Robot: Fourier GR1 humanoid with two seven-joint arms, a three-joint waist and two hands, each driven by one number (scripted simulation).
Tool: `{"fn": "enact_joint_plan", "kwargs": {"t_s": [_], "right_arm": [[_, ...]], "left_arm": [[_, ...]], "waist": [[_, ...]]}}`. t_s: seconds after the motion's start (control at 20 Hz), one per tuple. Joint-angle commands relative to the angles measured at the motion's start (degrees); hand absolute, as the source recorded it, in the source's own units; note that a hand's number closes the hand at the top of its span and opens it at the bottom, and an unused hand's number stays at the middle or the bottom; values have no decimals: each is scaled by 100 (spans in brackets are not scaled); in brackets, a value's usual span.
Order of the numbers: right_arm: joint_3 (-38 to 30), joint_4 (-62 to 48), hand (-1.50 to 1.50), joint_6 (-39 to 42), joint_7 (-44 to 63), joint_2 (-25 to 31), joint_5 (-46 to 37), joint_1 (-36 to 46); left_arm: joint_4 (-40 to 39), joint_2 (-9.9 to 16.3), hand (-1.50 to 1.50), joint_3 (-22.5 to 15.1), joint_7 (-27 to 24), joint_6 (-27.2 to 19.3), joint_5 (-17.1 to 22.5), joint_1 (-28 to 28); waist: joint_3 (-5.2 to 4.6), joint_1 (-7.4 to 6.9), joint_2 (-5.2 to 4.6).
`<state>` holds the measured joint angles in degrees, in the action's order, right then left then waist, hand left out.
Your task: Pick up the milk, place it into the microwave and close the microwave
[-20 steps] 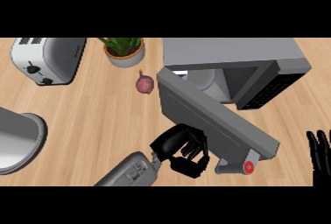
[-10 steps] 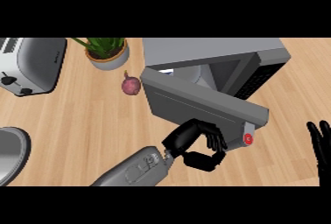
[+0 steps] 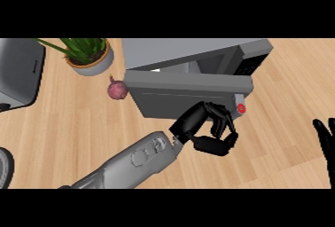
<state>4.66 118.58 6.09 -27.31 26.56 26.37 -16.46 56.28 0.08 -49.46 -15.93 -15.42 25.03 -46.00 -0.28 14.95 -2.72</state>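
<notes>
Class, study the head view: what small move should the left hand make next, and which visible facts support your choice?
Probably a little more push forward: the left hand, fingers curled, sits against the microwave door, which stands almost shut but still slightly off the microwave front. Milk is not visible.

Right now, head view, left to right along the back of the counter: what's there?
toaster → potted plant → red onion → microwave, its door nearly shut; left hand sits at the door's front, right hand rests at the right edge.

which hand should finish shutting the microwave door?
Left. The left hand is already at the microwave door, fingers curled near its free edge. The right hand rests open at the view's right edge, well away.
</notes>
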Motion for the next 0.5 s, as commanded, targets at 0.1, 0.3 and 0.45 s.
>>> {"fn": "enact_joint_plan", "kwargs": {"t_s": [0.1,0.3,0.45], "right_arm": [[14,222,-150,129,255,135,252,65],[-57,274,-150,226,376,277,374,231],[-72,383,-150,273,430,335,443,243]], "left_arm": [[-378,-7,150,105,-24,-193,498,-642],[-520,-5,150,138,-50,-371,685,-1030],[-713,-2,150,167,-56,-549,825,-1162]], "waist": [[14,344,-91],[22,458,-127],[28,608,-137]]}}
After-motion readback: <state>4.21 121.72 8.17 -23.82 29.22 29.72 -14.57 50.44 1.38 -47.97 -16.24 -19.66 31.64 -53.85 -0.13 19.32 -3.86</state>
